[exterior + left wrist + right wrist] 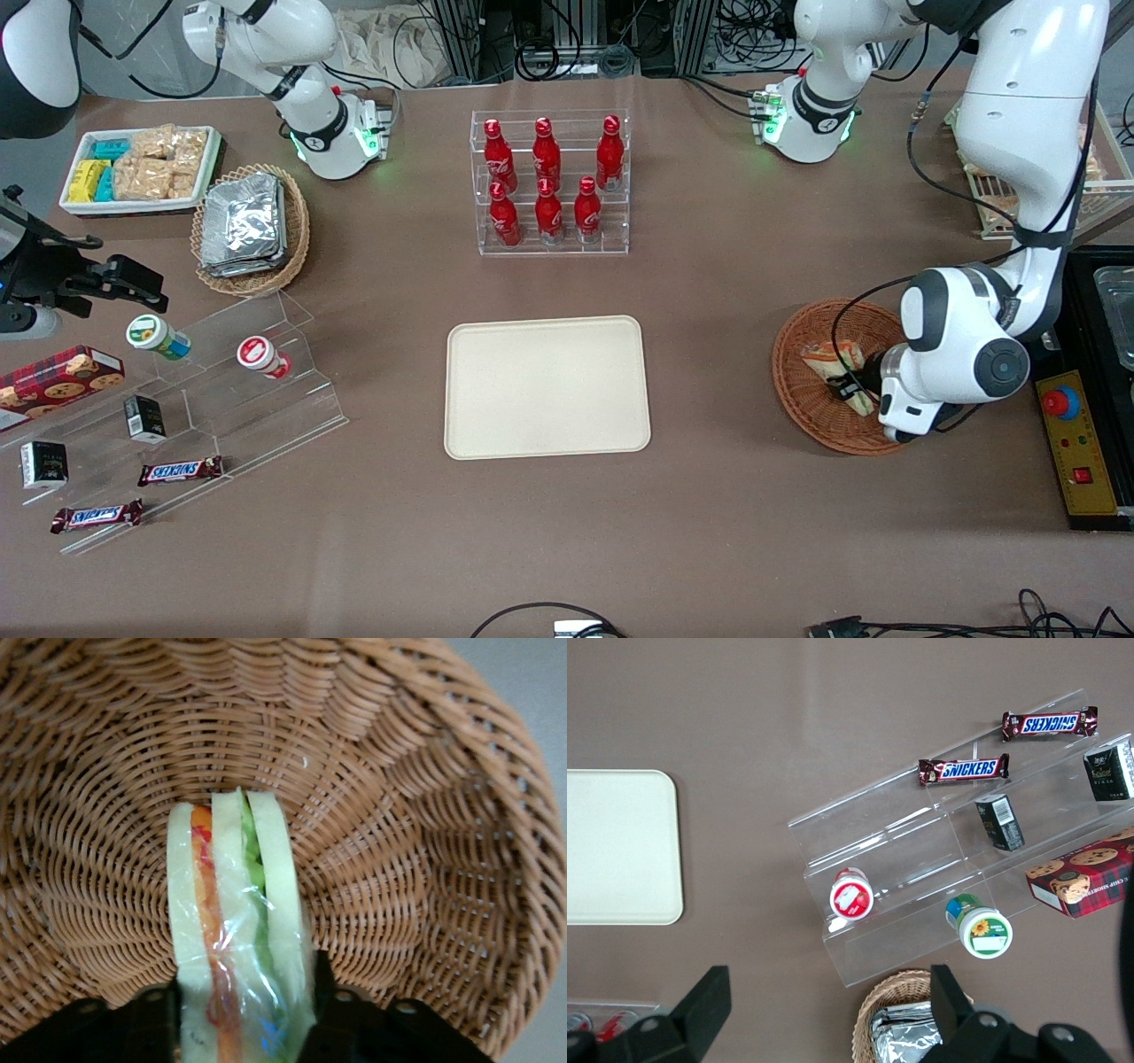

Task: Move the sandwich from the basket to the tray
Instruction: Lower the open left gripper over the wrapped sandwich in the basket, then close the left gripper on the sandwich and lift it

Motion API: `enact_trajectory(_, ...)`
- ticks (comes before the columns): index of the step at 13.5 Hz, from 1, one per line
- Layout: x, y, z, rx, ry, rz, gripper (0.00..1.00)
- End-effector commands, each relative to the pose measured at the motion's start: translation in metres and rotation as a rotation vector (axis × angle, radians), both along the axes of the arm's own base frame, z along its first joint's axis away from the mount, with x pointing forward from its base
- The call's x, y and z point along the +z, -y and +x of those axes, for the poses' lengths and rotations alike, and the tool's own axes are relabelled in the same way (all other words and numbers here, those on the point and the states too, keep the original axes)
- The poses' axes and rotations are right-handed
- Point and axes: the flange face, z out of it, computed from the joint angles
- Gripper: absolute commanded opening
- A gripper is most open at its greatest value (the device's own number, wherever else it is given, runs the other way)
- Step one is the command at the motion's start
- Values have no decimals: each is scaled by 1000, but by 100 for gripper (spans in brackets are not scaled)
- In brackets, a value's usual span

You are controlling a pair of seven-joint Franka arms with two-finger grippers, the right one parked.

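The sandwich, a plastic-wrapped wedge with white bread and green and orange layers, stands on edge inside the reddish-brown wicker basket. My left gripper is down in the basket, and its black fingers press against both bread faces, so it is shut on the sandwich. The sandwich still rests on the basket floor. The cream tray lies flat at the middle of the table, toward the parked arm's end from the basket, with nothing on it.
A clear rack of red bottles stands farther from the front camera than the tray. A yellow control box with a red button sits beside the basket. An acrylic stepped shelf with snacks and a tan basket of foil packets lie toward the parked arm's end.
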Motion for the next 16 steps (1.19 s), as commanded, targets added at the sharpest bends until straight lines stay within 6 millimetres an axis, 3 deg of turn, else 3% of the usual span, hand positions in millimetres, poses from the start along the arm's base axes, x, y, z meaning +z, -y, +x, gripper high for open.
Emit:
enact_trajectory(1,64,8,-1,-19,35,-1,0)
enact_trajectory(3,113,28,-1,-96,79,-6,0)
enact_trajectory(7,199,32,10,-286,108,-41,0)
enact_trajectory(9,234,58,18,-379,121,-69,0)
enact_trajectory(11,246,95,18,-482,96,-103,0)
enact_trajectory(12,246,124,15,-534,95,-102,0)
enact_trajectory(14,233,180,10,-599,83,-113,0)
enact_trajectory(16,213,220,16,-569,64,-122,0)
